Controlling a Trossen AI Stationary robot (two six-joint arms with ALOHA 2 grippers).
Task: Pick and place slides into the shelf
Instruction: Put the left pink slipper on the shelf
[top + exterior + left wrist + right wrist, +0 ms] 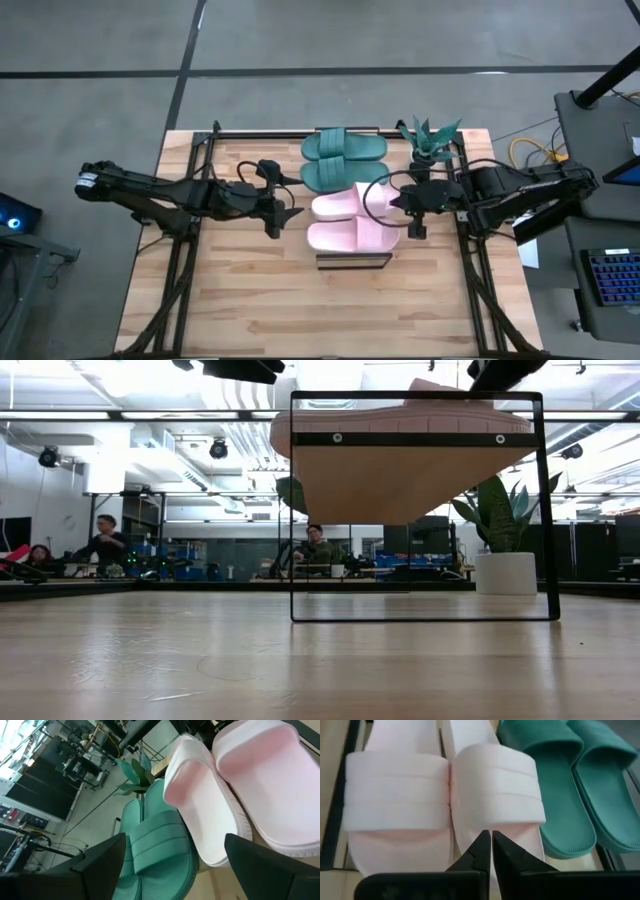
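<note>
The shelf point(352, 261) stands mid-table, its plank top point(400, 480) carrying all the slides. Two teal slides point(345, 147) point(340, 175) lie on its far part, two pink slides point(350, 205) point(350, 236) on its near part, soles down. My left gripper point(283, 212) hangs open just left of the pink slides, with nothing between its fingers point(100, 865). My right gripper point(400, 205) is shut at the right end of the farther pink slide point(495, 785), its tips point(491, 845) over that slide's open sole. My right gripper's shut fingertips point(485, 847) slant down from the table's right side over the farther pink slide's sole end point(470, 832), beside the strap. I cannot tell whether they touch it. The slide lies flat on the shelf.
A potted plant point(430, 140) stands at the table's far right corner, close to my right arm. The black frame rails point(190, 180) run along both table sides. People sit at desks point(315, 550) in the room beyond. Bare wood point(300, 310) lies near the front edge.
</note>
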